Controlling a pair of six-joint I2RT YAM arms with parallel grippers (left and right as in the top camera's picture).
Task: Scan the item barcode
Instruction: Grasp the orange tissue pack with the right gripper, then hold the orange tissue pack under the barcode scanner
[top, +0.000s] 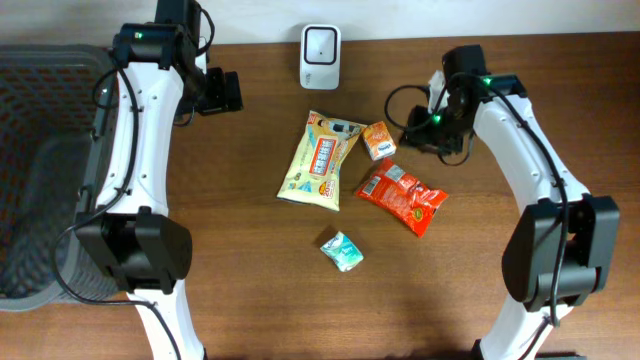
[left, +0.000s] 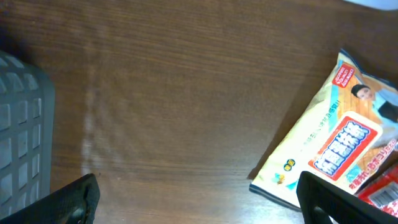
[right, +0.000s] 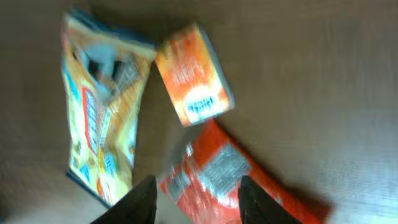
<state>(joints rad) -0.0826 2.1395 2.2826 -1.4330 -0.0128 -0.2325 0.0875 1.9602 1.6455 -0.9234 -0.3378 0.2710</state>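
**Position of items.** Four items lie at mid-bench, forward of the white scanner (top: 320, 56), which stands at the far edge.
- The red packet (top: 402, 195) lies flat. Its long axis runs diagonally from far-left to near-right.
- The orange box (top: 379, 140) sits just beside the red packet's far end.
- The yellow bag (top: 320, 160) lies left of both. Its long axis runs far to near, with the near end angled left.
- The green packet (top: 341, 250) lies apart, toward the near edge.

**Grippers.**
- The right gripper (right: 200, 199) hovers over the far-left end of the red packet. Its fingers are parted to a moderate gap and hold nothing.
- The left gripper (left: 202, 202) stands at its widest over bare bench toward the far-left, also holding nothing. The corner of the basket (left: 25, 143) shows at its left.

**Visibility.**
- The right wrist view is motion-blurred. A pale label patch shows on the red packet, but no barcode can be read there.
- The left wrist view cuts off the yellow bag at the right frame edge.
- In the overhead view, the right arm's own body largely masks the right fingers.
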